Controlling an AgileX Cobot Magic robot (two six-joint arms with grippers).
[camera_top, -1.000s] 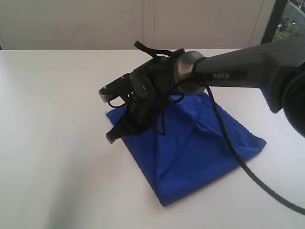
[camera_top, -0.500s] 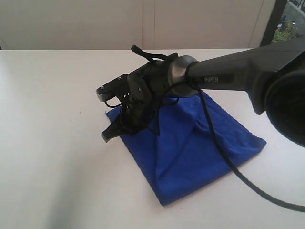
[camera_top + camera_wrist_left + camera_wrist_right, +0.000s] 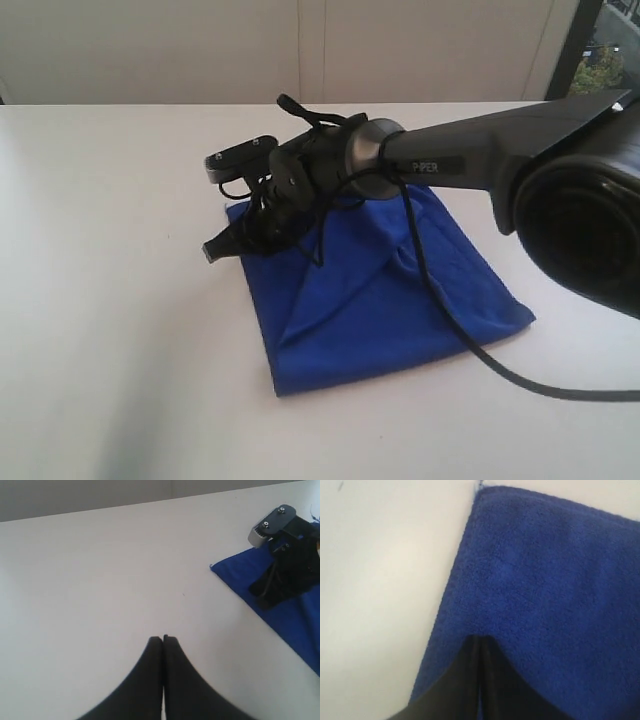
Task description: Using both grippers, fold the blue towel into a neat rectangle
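Nearest, left gripper (image 3: 163, 639): jaws pressed together and holding nothing, over the bare table (image 3: 100, 580), well apart from the cloth.
Next out, towel (image 3: 380, 300): lies on the table as a rough four-sided shape, doubled over, with diagonal creases and one raised ridge; not yet a neat rectangle.
Feel: likely soft, light, limp terry; it should sag and bunch when lifted and slide readily on the smooth top.
Where to hold: I would pinch two corners or the hemmed edge, one in each gripper, so the cloth hangs taut between them.
Farther, right gripper (image 3: 210, 251): reaches across to the towel's far left corner, jaws closed tight, tips low over the cloth just inside its edge. No cloth shows between them; whether they press it I cannot tell.
Farthest, wall (image 3: 300, 50): pale, behind the table.
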